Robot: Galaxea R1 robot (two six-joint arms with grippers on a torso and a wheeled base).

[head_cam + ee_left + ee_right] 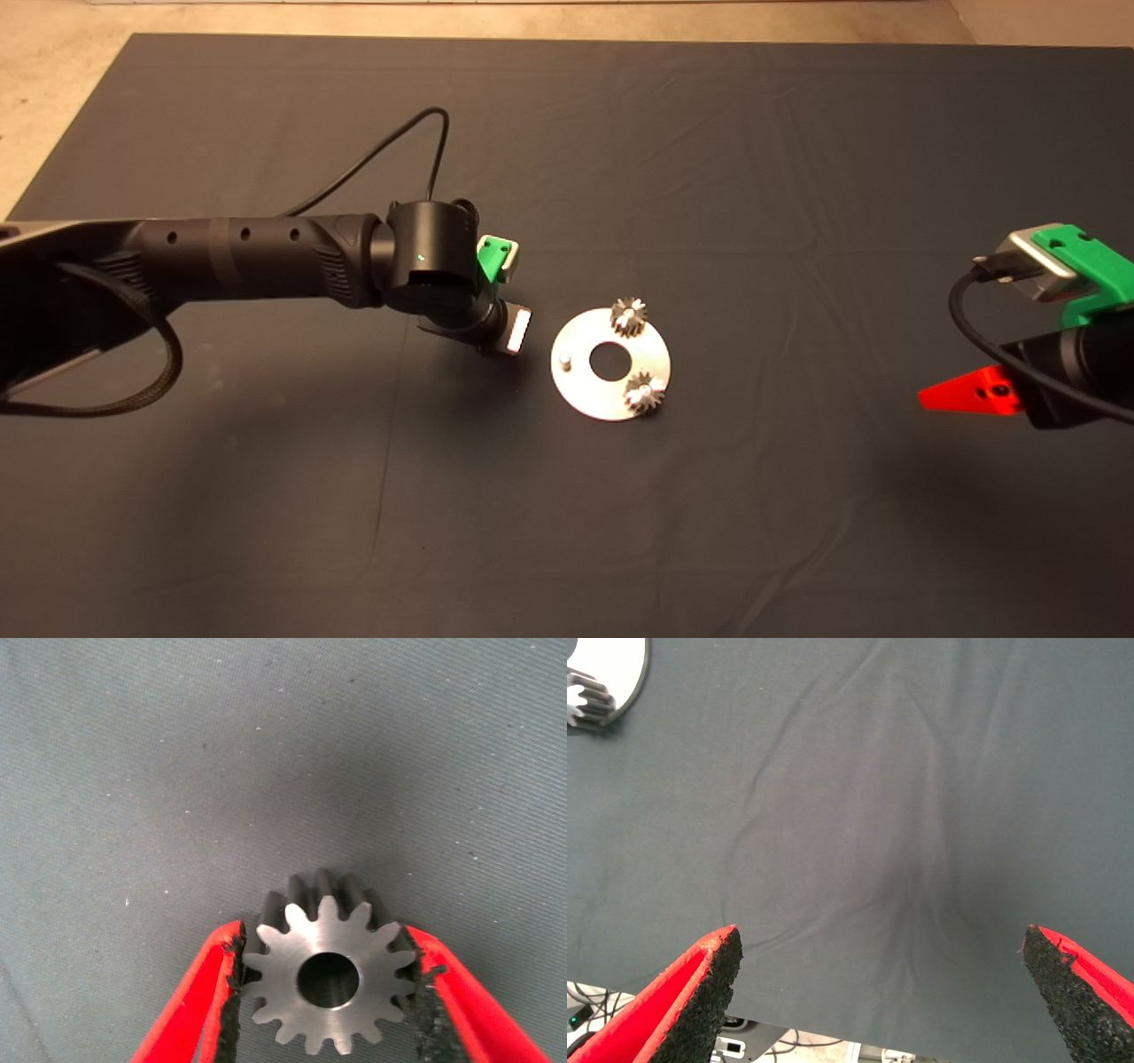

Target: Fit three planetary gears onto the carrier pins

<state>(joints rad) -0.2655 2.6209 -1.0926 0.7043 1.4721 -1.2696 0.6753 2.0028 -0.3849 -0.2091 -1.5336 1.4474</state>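
The shiny round carrier disc (609,379) lies on the mat's middle. Two planetary gears sit on its pins, one at the far edge (628,316) and one at the near right edge (645,392). The third pin (563,360) stands bare on the disc's left side. My left gripper (326,935) is closing on the third gear (328,979), which stands on the mat, just left of the disc. In the head view the left wrist (434,266) hides its fingers and the gear. My right gripper (881,935) is open and empty, at the right edge of the head view (970,396).
The dark mat (709,159) covers the table, with light floor beyond its far and left edges. A black cable (390,146) loops over the left arm. The disc's edge (611,665) with one gear (585,700) shows in the right wrist view.
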